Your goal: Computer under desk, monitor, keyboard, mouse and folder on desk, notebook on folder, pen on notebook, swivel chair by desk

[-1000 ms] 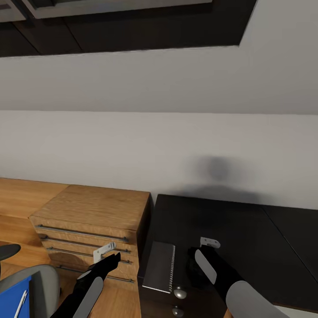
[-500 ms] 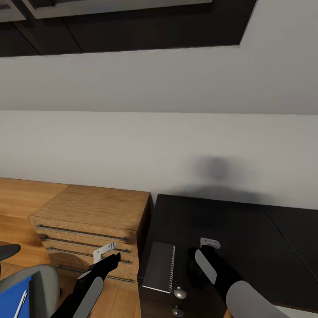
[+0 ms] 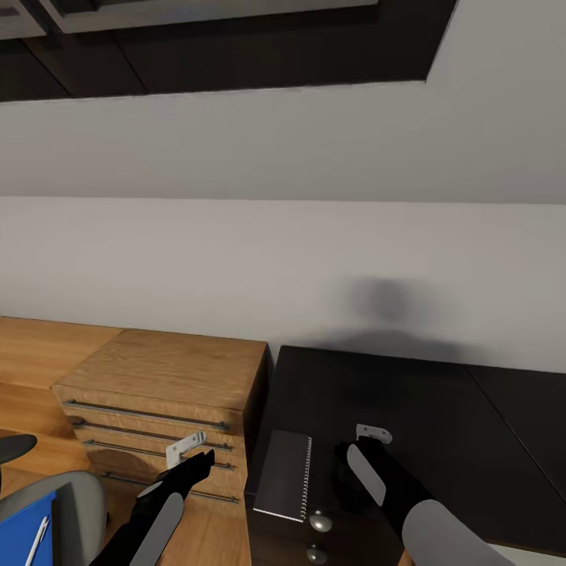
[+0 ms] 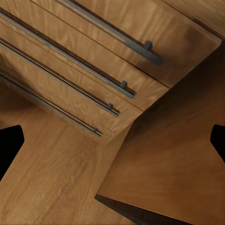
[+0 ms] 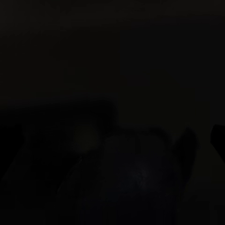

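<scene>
Nearest, at the low left corner of the head view, the folder point(image 3: 22, 528) is lying on the chair point(image 3: 75, 503) seat with the pen point(image 3: 36, 541) resting on it; both are waiting there, not yet carried to the desk point(image 3: 409, 409), and the chair is sitting just in front of the wooden chest point(image 3: 165, 385), left of the desk. The left tool point(image 3: 203, 460) is hanging low in front of the chest drawers, apart from them; in the left wrist view its two dark fingertips point(image 4: 10, 145) are showing at opposite edges with only chest and floor between, so it is standing wide open and gripping nothing, probably parked out of the way. Next, the notebook point(image 3: 284, 473) is lying flat at the desk's near left corner, spiral edge toward the right arm, partly over the front edge above the drawer knobs point(image 3: 319, 522); it is sitting alone, so by my reading it is awaiting the folder that must go under it. The right tool point(image 3: 343, 464) is hovering just beside the notebook over the black top; the right wrist view is nearly black, so I cannot tell how far its jaws are parted or whether they are touching anything. Farther back the desk top is running on to the pale wall point(image 3: 283, 267). Monitor, keyboard, mouse and computer are not to be placed from here.
</scene>
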